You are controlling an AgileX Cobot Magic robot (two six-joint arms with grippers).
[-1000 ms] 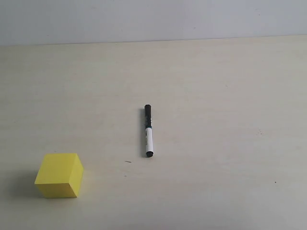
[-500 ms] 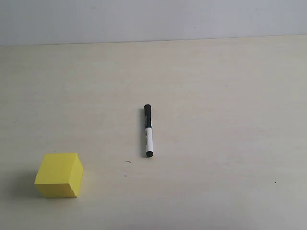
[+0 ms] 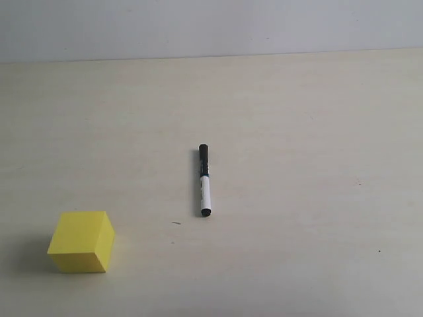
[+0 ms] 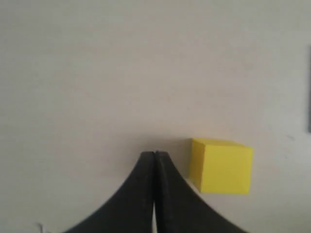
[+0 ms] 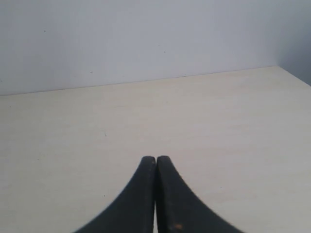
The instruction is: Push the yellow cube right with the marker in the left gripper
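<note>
Nothing readable in this one

The marker (image 3: 205, 181) has what looks like a tiny bit of dark print on its white barrel in the exterior view, but it's way too small to make out. The yellow cube (image 3: 80, 242) just shows plain faces, no lettering or numbers.

Pale wood-grain table (image 3: 297, 119): marker (image 3: 205, 180) flat mid-table, yellow cube (image 3: 80, 242) front-left, well apart.
</note>
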